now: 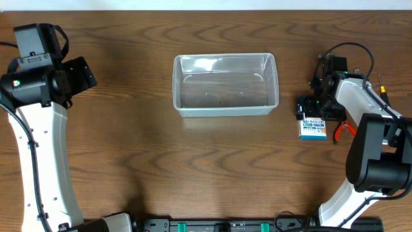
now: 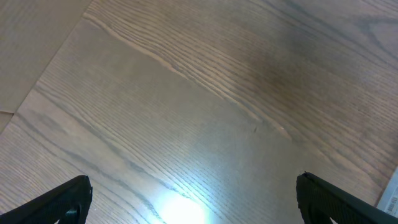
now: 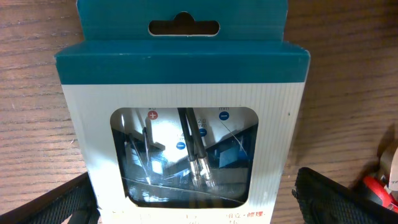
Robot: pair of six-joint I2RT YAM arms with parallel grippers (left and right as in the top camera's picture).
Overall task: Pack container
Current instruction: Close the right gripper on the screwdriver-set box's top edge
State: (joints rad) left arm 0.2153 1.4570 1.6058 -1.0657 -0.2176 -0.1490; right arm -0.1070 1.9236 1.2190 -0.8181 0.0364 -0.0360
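The container (image 1: 224, 59) is a clear plastic bin with nothing in it, standing at the back middle of the table. To its right a small blue-and-white box (image 1: 313, 129) with a window lies flat on the wood. My right gripper (image 1: 314, 111) hovers over the box's end. In the right wrist view the box (image 3: 180, 81) fills the frame and my right gripper (image 3: 200, 208) stands open, one finger on each side of it; the right finger shows a clear gap. My left gripper (image 1: 82, 73) is far left, open over bare wood (image 2: 199, 205).
A red-handled tool (image 1: 342, 131) lies just right of the box, close to the right arm, and its tip shows in the right wrist view (image 3: 378, 189). A black rail runs along the table's front edge (image 1: 225, 225).
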